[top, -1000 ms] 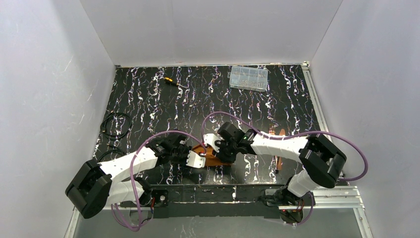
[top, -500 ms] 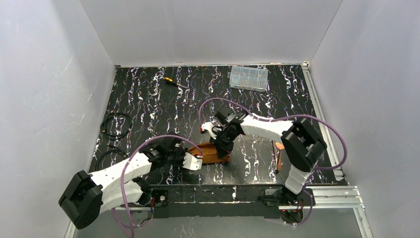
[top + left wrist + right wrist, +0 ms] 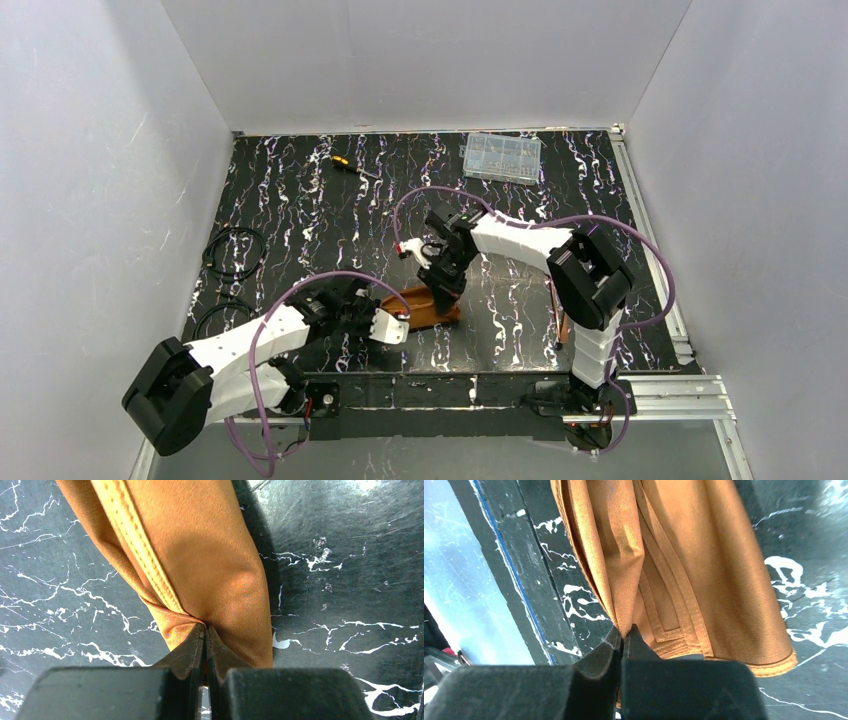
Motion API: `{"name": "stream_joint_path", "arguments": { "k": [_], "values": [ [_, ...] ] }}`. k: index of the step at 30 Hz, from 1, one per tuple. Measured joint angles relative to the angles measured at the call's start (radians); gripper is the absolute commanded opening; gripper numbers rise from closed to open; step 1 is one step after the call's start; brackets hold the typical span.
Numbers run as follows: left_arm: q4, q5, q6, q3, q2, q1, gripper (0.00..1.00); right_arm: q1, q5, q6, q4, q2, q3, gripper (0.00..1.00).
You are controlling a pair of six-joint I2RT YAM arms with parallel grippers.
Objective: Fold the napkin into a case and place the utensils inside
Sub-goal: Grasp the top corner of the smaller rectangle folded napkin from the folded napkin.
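- The right gripper [image 3: 441, 283] is now higher and farther toward 12 o'clock than a second ago, when it sat low beside the left gripper [image 3: 392, 324].
- The right arm's elbow, which stuck out toward 3 o'clock, has swung in and now stands more upright.
- The left gripper has barely shifted; it stays low near the front edge, at about 6 o'clock.
- The napkin [image 3: 425, 308], a rust-orange cloth, was a small bunch between the two grippers. It is now drawn out into a longer strip on the table at 6 o'clock, with one part lifted up to the right gripper.
- The left jaws are pressed together on a pinched fold of the napkin, beside a stitched hem.
- The right jaws are also clamped tight, on a folded edge of the same cloth, with hemmed layers hanging beyond them.
- The utensils [image 3: 559, 322], slim copper-coloured pieces, lie at about 4 o'clock, well apart from the napkin and partly behind the right arm.
- The table [image 3: 300, 220] is black with white marble veins.
- A yellow-and-black screwdriver [image 3: 345, 163] lies at 11 o'clock, and a clear plastic box [image 3: 501, 156] at 1 o'clock.
- Coiled black cables [image 3: 234, 252] rest at 9 o'clock on the table's left edge.
- Plain white walls [image 3: 420, 60] enclose the table on three sides.
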Motion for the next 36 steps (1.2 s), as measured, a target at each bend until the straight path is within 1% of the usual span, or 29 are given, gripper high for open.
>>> {"name": "stream_joint_path", "arguments": {
  "k": [4,10,17,21,22,23,24,25,27,28,29,30,32,34,35,36],
  "values": [
    [-0.001,0.005,0.007,0.005,0.008,0.000,0.00,-0.006,-0.009,-0.023,-0.053,0.018,0.085,0.01],
    [-0.007,0.011,0.032,0.006,0.009,0.000,0.00,-0.010,-0.027,-0.069,-0.120,0.125,0.200,0.01],
    [-0.016,0.019,0.055,0.006,0.004,0.000,0.00,-0.024,-0.049,-0.081,-0.156,0.258,0.222,0.01],
    [-0.023,0.028,0.069,0.006,-0.004,0.000,0.00,-0.056,-0.055,-0.072,-0.167,0.265,0.234,0.01],
    [-0.025,0.030,0.070,0.006,-0.008,0.000,0.05,-0.065,-0.054,-0.071,-0.169,0.268,0.239,0.01],
    [-0.027,0.031,0.071,0.007,-0.010,0.000,0.13,-0.072,-0.056,-0.069,-0.169,0.272,0.243,0.01],
    [-0.031,0.031,0.072,0.010,-0.012,0.000,0.24,-0.075,-0.060,-0.069,-0.169,0.274,0.244,0.01],
    [-0.038,0.031,0.071,0.016,-0.014,0.000,0.31,-0.080,-0.063,-0.069,-0.170,0.275,0.244,0.01],
    [-0.050,0.032,0.067,0.029,-0.023,0.000,0.39,-0.085,-0.068,-0.069,-0.171,0.276,0.244,0.01],
    [-0.059,0.032,0.060,0.037,-0.032,0.000,0.45,-0.085,-0.069,-0.069,-0.171,0.276,0.244,0.01],
    [-0.073,0.033,0.056,0.048,-0.048,0.000,0.57,-0.084,-0.071,-0.069,-0.171,0.276,0.244,0.01],
    [-0.086,0.035,0.052,0.058,-0.069,0.000,0.64,-0.084,-0.073,-0.069,-0.171,0.277,0.244,0.01],
    [-0.114,0.046,0.041,0.080,-0.119,0.000,0.70,-0.084,-0.079,-0.070,-0.171,0.280,0.244,0.01],
    [-0.145,0.073,0.026,0.111,-0.183,0.000,0.72,-0.084,-0.089,-0.070,-0.172,0.283,0.244,0.01],
    [-0.155,0.085,0.020,0.123,-0.200,0.000,0.76,-0.084,-0.094,-0.070,-0.172,0.285,0.244,0.01],
    [-0.165,0.102,0.010,0.141,-0.214,0.000,0.84,-0.084,-0.097,-0.070,-0.172,0.286,0.244,0.01]
  ]
}}
